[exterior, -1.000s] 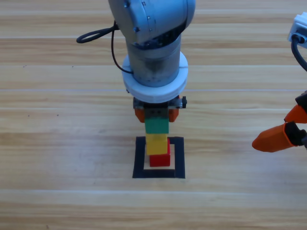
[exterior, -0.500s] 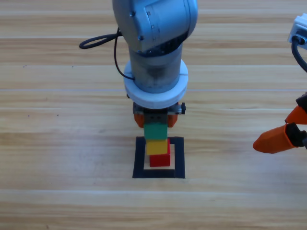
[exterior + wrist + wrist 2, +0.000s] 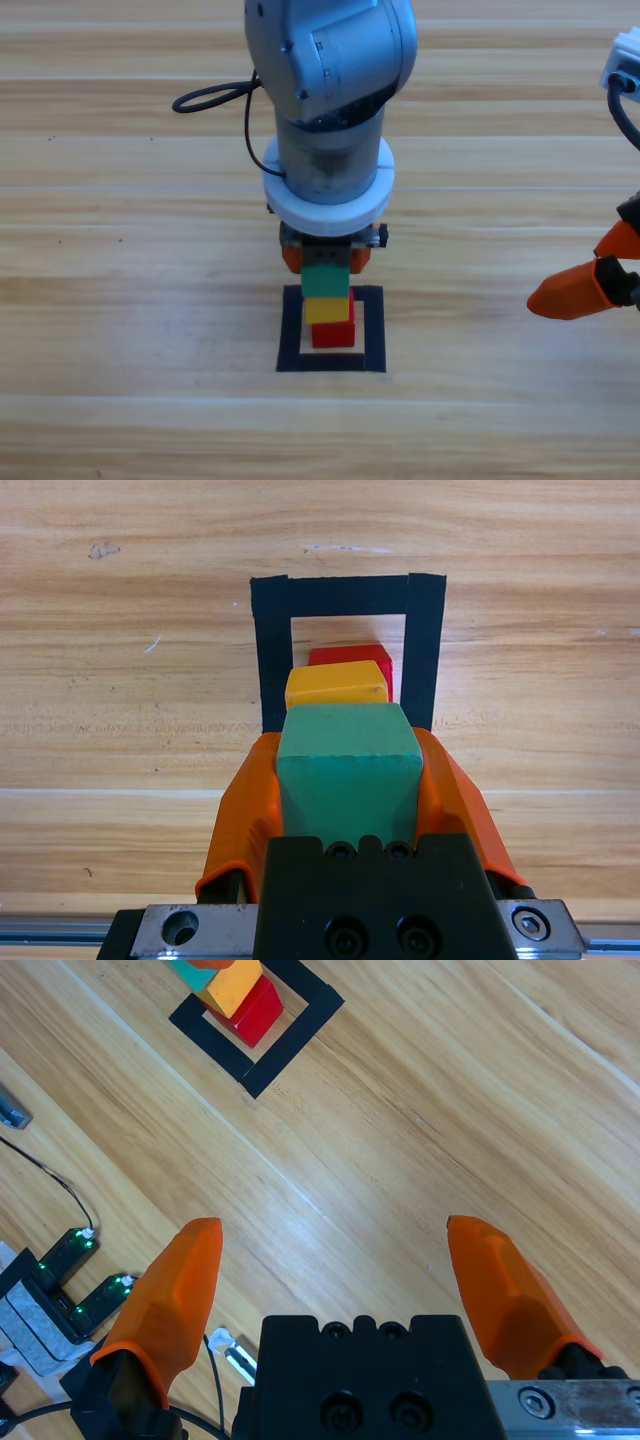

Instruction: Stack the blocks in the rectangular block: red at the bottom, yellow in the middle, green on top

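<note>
- Green (image 3: 347, 752) sits clamped between the jaws of my left gripper (image 3: 326, 262), right over yellow (image 3: 326, 309).
- Yellow rests on red (image 3: 334, 333), and red stands inside the tape square (image 3: 290, 330), directly below my gripper.
- I judge the task nearly finished: the colour order is right, and what is left is to let go of green and lift clear.
- I cannot tell whether green already bears on yellow or hangs just above it.
- My left wrist view shows both jaws pressed against green's sides; the high view hides that behind the arm, showing only orange tips beside the block.
- From the high view, yellow looks shifted slightly off red, so I judge the release needs care.
- My right gripper (image 3: 340, 1270) waits well off to the side, jaws wide apart and holding nothing.
</note>
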